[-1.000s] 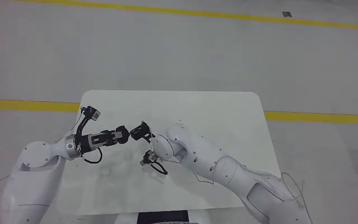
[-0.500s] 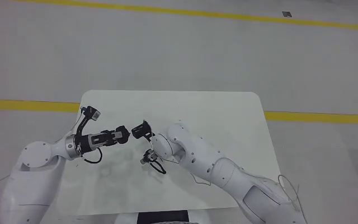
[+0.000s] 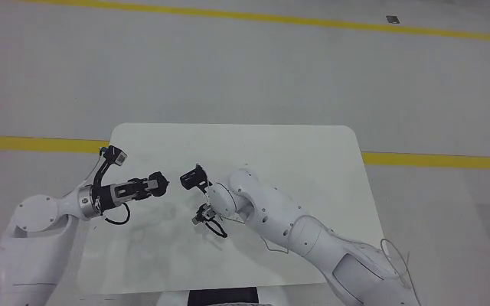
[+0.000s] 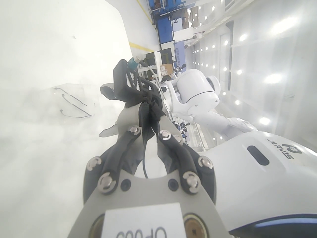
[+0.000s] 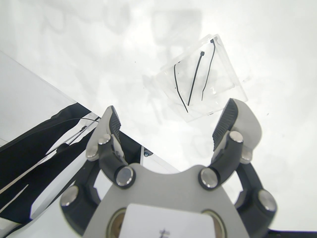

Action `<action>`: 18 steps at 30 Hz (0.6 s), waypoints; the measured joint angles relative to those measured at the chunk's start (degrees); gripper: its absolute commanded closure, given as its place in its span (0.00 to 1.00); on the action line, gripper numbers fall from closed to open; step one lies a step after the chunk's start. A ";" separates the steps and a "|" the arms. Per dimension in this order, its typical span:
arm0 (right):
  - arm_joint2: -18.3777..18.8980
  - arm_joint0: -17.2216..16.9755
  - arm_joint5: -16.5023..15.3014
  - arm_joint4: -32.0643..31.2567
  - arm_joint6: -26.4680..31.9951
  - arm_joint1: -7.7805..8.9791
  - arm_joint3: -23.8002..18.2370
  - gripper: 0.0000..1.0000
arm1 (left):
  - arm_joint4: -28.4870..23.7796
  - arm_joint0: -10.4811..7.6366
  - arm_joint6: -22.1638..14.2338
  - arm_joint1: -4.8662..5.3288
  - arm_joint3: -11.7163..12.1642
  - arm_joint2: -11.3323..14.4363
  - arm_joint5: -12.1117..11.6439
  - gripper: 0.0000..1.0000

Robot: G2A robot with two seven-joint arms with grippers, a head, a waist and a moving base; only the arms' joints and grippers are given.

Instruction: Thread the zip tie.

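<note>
Fingers of the left gripper (image 4: 148, 115) were pinched shut, well above the table. Right gripper (image 5: 173, 120) hung over the table just short of the clear tray, jaws spread wide and empty. Three zip ties (image 5: 195, 77) lay inside the tray.

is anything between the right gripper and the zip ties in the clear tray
Nothing visible does. The right gripper is open over the table, and the three zip ties lie in the clear tray just beyond it, with bare table between. Whether the tray has a lid cannot be told.
</note>
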 measured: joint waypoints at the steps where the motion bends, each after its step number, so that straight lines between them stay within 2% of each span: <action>1: 0.00 0.00 0.00 0.00 0.00 0.00 0.00 0.00 | -0.16 0.16 -0.28 0.15 -0.06 -0.42 0.01 1.00; 10: 0.00 0.00 0.00 0.00 0.00 0.00 0.00 0.00 | -2.75 2.37 -3.34 1.58 -0.03 -5.15 0.11 1.00; 13: 0.01 -0.02 -0.01 0.00 -0.02 0.00 0.00 0.00 | -4.05 2.87 -4.52 1.81 -0.32 -5.59 -0.21 1.00; 18: -0.04 -0.67 -1.45 -1.73 -1.84 -0.02 -0.05 0.00 | -4.00 2.86 -4.50 1.80 -0.32 -5.57 -0.22 1.00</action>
